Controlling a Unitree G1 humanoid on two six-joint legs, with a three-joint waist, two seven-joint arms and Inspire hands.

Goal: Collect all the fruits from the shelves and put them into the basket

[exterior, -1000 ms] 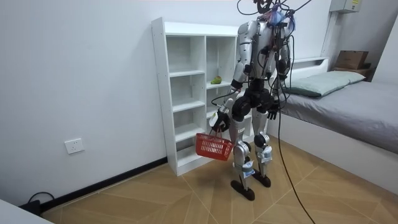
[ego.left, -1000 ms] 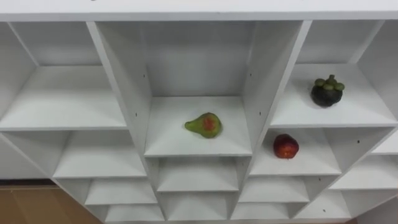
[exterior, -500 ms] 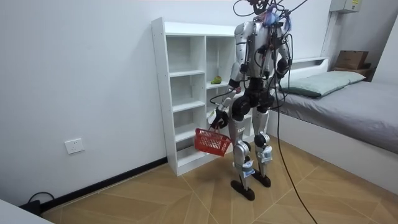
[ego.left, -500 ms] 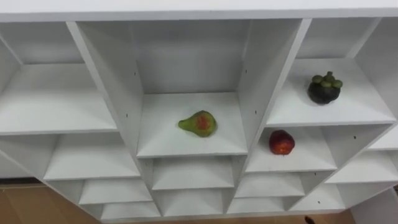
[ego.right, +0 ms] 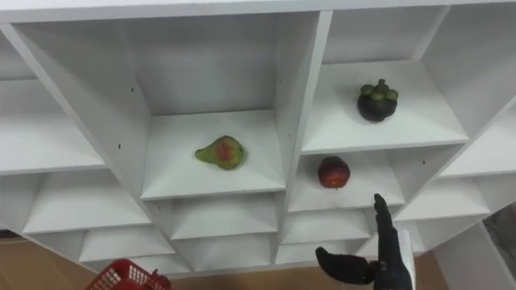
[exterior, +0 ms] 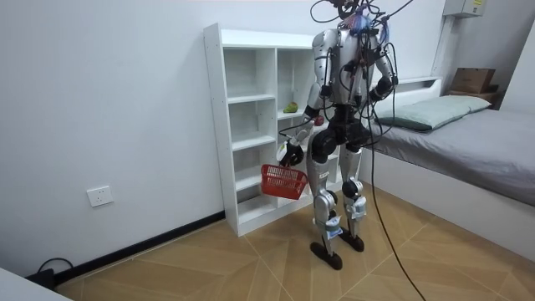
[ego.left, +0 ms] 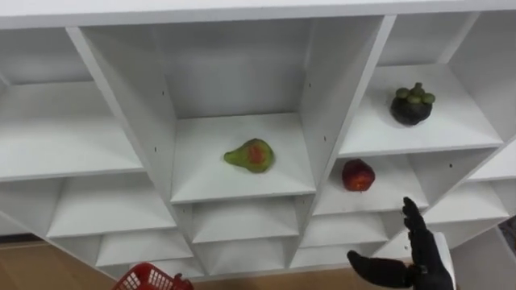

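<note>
A green pear with a red blush (ego.left: 249,155) lies in the closet's middle compartment. A dark mangosteen (ego.left: 411,105) sits on the upper right shelf, and a red fruit (ego.left: 357,175) lies one shelf below it. My right hand (ego.left: 413,259) is open at the lower right, fingers straight, below the red fruit and apart from it. The red basket (ego.left: 149,279) peeks in at the bottom left. In the room view it hangs at hip height as the red basket (exterior: 282,181) from my left hand (exterior: 292,154), which is curled on its handle.
I stand facing the white closet (exterior: 251,125), whose other compartments hold nothing. A bed (exterior: 468,138) stands at the room view's right, close beside me. The wooden floor (exterior: 209,267) around my feet is open.
My right hand has risen into view at the lower right. The left arm has lifted the basket, whose rim now shows at the bottom left. The camera has shifted slightly.
</note>
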